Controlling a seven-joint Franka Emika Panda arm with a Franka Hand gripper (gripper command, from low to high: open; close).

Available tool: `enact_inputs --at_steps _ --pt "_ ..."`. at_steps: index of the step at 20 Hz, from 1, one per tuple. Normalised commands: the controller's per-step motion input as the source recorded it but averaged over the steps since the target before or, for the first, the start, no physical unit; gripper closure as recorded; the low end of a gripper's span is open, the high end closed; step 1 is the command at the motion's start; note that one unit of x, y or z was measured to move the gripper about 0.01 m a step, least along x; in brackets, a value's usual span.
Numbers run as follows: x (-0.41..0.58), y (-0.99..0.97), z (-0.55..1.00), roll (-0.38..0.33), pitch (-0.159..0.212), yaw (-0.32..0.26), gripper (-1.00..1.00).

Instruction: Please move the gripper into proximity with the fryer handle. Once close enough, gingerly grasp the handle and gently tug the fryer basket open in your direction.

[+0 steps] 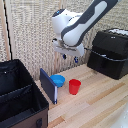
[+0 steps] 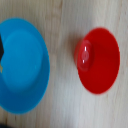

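Note:
My gripper (image 1: 70, 58) hangs from the white arm, well above the wooden table (image 1: 95, 100). Its two dark-tipped fingers stand apart and hold nothing. The black air fryer (image 1: 111, 50) stands at the exterior view's right, with the fryer basket (image 1: 107, 66) as its lower section, apparently closed. The fryer handle (image 1: 91, 50) shows as a small dark bar on the side facing the gripper, a short gap to the gripper's right. The wrist view looks straight down and shows not the fryer but a dark fingertip at its left edge.
A blue bowl (image 1: 58, 80) (image 2: 22, 65) and a red cup (image 1: 74, 86) (image 2: 100, 60) sit on the table below the gripper. A large black case with compartments (image 1: 17, 95) stands at the left, with a dark blue panel (image 1: 48, 85) beside it.

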Motion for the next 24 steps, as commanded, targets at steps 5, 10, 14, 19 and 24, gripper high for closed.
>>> enact_inputs --at_steps 5,10,14,19,24 --pt "-0.073 -0.59 -0.19 -0.203 -0.117 0.097 -1.0" --pt "-0.149 -0.74 -0.14 -0.078 -0.139 0.093 -1.0" --pt "-0.113 -0.77 -0.08 -0.022 -0.163 0.096 -1.0" --pt "-0.107 -0.78 -0.05 -0.024 -0.173 0.09 -1.0" --pt "-0.097 -0.77 -0.06 -0.023 -0.174 0.091 -1.0"
